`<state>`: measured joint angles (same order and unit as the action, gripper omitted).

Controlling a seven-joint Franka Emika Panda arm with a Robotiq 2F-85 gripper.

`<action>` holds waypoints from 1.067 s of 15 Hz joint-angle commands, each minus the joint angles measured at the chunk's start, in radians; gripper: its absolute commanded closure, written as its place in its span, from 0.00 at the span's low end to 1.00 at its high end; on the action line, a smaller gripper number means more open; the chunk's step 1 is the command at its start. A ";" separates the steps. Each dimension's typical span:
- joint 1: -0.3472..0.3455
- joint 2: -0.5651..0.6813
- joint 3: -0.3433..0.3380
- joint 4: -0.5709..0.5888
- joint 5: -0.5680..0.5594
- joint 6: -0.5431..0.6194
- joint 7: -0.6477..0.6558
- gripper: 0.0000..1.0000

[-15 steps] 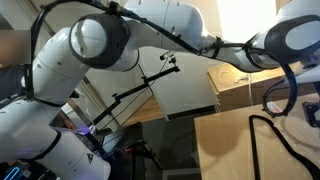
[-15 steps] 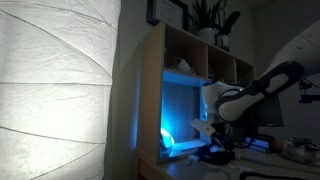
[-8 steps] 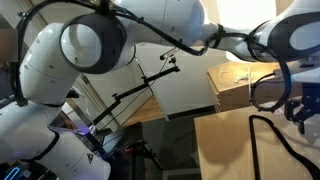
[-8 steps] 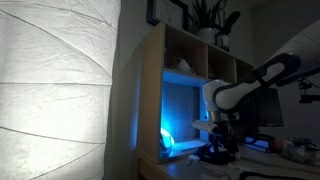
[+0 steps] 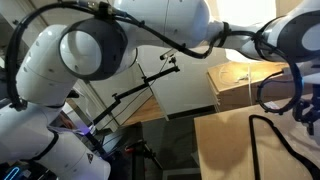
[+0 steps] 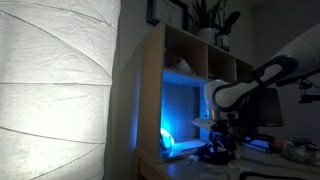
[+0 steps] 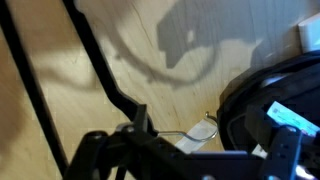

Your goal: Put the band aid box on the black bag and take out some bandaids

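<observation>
The gripper (image 7: 190, 150) has its jaws wide open and empty. Something blue, maybe the band aid box (image 7: 285, 117), seems to lie on the black bag (image 7: 245, 95). No bandaids are out yet.

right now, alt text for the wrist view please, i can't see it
Looking down past the open gripper at a light wooden surface crossed by a black clothes hanger. At lower right is a black bag with a small blue item visible against it, possibly the band aid box; a shadow falls near the top.
</observation>
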<state>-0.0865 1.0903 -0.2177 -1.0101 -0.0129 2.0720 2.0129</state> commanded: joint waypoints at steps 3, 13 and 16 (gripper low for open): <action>-0.030 0.059 0.005 0.100 0.011 0.056 0.007 0.00; -0.032 0.134 -0.030 0.173 -0.006 0.116 0.059 0.04; -0.033 0.151 -0.041 0.190 -0.007 0.118 0.074 0.30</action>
<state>-0.1187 1.2096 -0.2432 -0.8699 -0.0150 2.1793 2.0518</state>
